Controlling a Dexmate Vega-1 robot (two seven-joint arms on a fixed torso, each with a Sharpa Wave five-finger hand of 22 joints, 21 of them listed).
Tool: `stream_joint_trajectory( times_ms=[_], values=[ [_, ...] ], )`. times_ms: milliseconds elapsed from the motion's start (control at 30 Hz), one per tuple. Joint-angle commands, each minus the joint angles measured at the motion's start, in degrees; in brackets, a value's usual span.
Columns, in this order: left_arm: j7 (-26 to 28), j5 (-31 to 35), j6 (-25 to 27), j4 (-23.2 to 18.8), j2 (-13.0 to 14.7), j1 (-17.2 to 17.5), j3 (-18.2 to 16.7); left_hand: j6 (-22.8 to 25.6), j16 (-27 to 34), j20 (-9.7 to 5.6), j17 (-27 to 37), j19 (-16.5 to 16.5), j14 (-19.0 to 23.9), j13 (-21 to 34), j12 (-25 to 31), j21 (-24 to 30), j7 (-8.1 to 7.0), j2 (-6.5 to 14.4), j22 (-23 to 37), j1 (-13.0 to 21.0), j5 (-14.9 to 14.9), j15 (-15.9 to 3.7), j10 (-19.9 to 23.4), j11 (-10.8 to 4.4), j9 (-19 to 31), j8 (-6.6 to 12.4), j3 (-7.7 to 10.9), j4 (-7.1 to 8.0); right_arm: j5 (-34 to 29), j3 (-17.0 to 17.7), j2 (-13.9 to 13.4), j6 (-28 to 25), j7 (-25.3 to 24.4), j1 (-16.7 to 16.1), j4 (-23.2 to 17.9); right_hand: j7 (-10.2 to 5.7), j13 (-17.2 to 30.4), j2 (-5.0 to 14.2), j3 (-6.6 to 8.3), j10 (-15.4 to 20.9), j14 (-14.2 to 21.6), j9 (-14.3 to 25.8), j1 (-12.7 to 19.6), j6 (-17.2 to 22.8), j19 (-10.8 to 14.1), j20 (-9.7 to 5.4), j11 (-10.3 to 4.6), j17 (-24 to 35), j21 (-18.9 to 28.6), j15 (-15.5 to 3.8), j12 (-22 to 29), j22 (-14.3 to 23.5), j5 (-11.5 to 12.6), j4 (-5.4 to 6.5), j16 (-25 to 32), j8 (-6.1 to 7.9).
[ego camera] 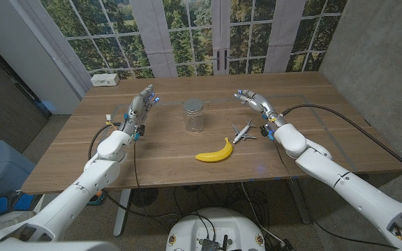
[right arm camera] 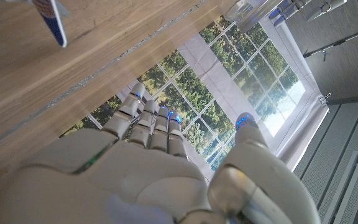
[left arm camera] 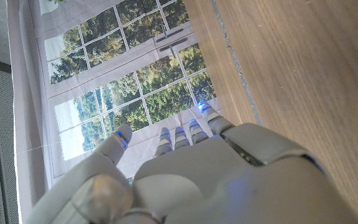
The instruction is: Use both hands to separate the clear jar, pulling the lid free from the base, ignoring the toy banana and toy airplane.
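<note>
Banana (ego camera: 214, 151) nearest; jar (ego camera: 195, 116) btwn open hands.

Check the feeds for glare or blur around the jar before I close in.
Head view: even daylight, clear jar sharp, faint reflections only. Left wrist view: left hand soft and close, window bright. Right wrist view: right hand blurred, window glare strong.

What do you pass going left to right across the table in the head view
White box → left hand → clear jar → toy banana → toy airplane → right hand.
</note>
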Motion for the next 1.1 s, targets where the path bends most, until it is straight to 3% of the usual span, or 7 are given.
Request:
stream_joint_trajectory(
  times_ms=[33, 333, 567, 833, 933, 1100],
  values=[
    [0.8, 0.3, -0.1, -1.4, 0.5, 1.2, -0.4, 0.2, -0.1, -1.2, 0.0, 0.6, 0.5, 0.2, 0.2, -0.1, -0.12, 2.2, 0.1, -0.5, 0.3, -2.33, 0.4, -0.03, 0.3, -0.02, 0.18, -0.25, -4.1, -1.6, -0.5, -0.9, 0.3, 0.4, -1.0, -0.11, 0.3, -0.67, 0.11, -0.5, -0.4, 0.2, 0.5, -0.8, 0.0, 0.61, -0.08, 0.3, -0.1, -0.18, 0.1, 0.1, 0.3, -0.48, 0.0, -0.06],
    [1.0, 0.2, -0.2, -1.5, 0.5, 1.4, -0.7, 0.3, -0.2, -1.19, 0.0, 0.8, 0.6, 0.2, 0.1, -0.2, -0.17, 2.2, 0.1, -0.6, 0.3, -2.34, 0.6, -0.15, 0.3, -0.03, 0.24, -0.31, -6.3, -3.2, 0.1, -1.2, 1.4, 1.9, -0.2, -0.25, 0.3, -1.5, 0.09, -1.1, -0.8, 0.2, 1.5, -1.5, 0.0, 0.98, -0.54, 0.3, -0.5, -0.92, -0.1, 0.1, 0.1, -1.2, -0.1, -0.06],
    [0.8, 0.1, -0.2, -1.2, 0.5, 1.3, -0.8, 0.3, -0.2, -1.17, 0.0, 1.0, 0.7, 0.2, 0.1, -0.3, -0.13, 2.3, 0.1, -0.7, 0.3, -2.37, 0.6, 0.05, 0.3, -0.07, 0.3, -0.35, -7.6, -4.4, 1.1, -0.8, 1.9, 3.3, 1.7, -0.24, 0.4, -2.02, 0.06, -1.8, -1.2, 0.2, 2.1, -2.4, 0.4, 0.0, -0.88, 0.3, -0.6, -1.47, -0.2, 0.1, -0.1, -1.46, -0.3, -0.21],
    [0.8, 0.0, -0.3, -1.1, 0.5, 1.3, -1.0, 0.3, -0.3, -1.17, 0.0, 1.1, 0.8, 0.2, 0.0, -0.4, -0.08, 2.3, 0.1, -0.8, 0.3, -2.36, 0.7, -0.08, 0.3, -0.08, 0.35, -0.39, -9.4, -5.6, 2.0, -0.9, 1.7, 4.4, 2.7, -0.21, 0.4, -2.57, -0.01, -2.3, -1.6, 0.2, 2.6, -2.9, 0.0, 0.4, -0.99, 0.2, -0.9, -1.44, -0.3, 0.1, -0.1, -1.61, -0.4, -0.21],
    [0.8, -0.1, -0.4, -1.1, 0.5, 1.5, -1.0, 0.3, -0.3, -1.15, 0.0, 1.1, 0.8, 0.2, 0.0, -0.5, -0.1, 2.3, 0.1, -0.9, 0.3, -2.37, 0.7, -0.14, 0.3, -0.09, 0.37, -0.41, -10.0, -6.0, 2.1, -1.6, 1.8, 4.6, 2.5, -0.27, 0.5, -2.88, -0.08, -2.4, -1.7, 0.2, 2.8, -3.2, -0.8, 0.99, -0.97, 0.2, -1.4, -1.51, -0.3, 0.1, -0.2, -1.61, -0.4, -0.18],
    [0.8, -0.2, -0.6, -1.2, 0.5, 1.7, -1.2, 0.3, -0.3, -1.09, 0.0, 1.2, 0.8, 0.2, 0.0, -0.6, -0.1, 2.3, 0.1, -0.9, 0.3, -2.4, 0.8, -0.08, 0.3, -0.09, 0.4, -0.43, -11.2, -6.6, 2.4, -2.3, 1.2, 4.6, 2.2, -0.45, 0.6, -3.75, -0.39, -3.1, -2.5, 0.3, 3.3, -3.5, -4.6, 3.06, -1.21, 0.2, -3.3, -1.83, -0.3, 0.2, 0.0, -1.39, -0.7, 0.03]
  ],
)
